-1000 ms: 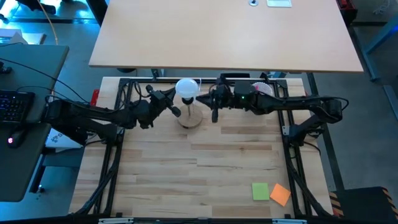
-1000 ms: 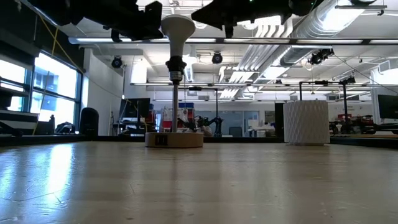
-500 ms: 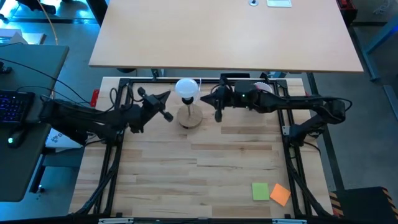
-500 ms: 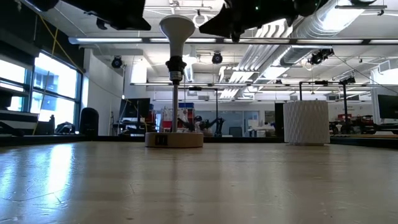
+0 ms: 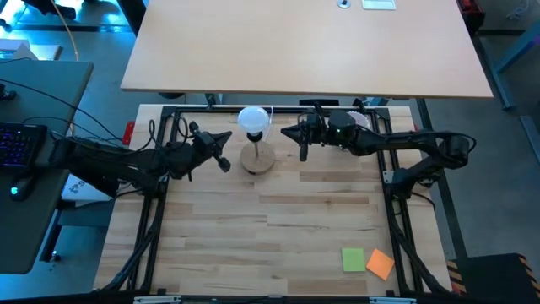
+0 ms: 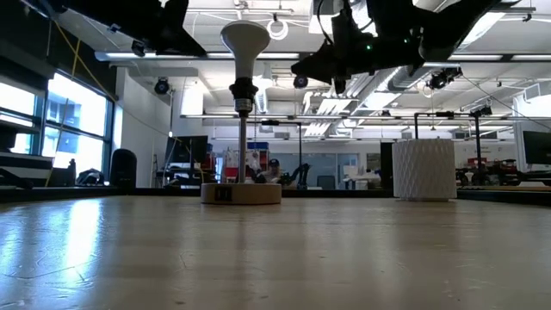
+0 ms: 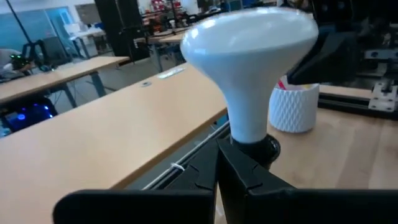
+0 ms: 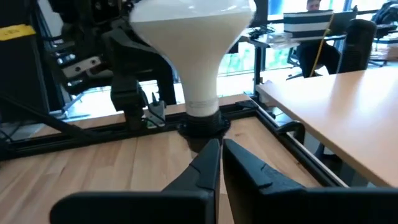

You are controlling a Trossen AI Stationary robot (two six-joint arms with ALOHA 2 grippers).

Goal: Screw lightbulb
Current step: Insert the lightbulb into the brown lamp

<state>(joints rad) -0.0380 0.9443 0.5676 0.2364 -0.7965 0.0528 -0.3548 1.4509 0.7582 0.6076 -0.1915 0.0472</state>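
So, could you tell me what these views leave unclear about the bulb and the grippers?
- Lightbulb screw base: hidden inside the black socket in every view, so how far it is screwed in cannot be told.
- Left gripper: cropped by the low view's top edge.
- White cup contents: hidden by its wall.

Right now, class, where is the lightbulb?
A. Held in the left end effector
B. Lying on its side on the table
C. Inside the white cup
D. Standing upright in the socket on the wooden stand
D: the lightbulb sits upright atop the socket post of the wooden stand, with both end effectors off to either side.
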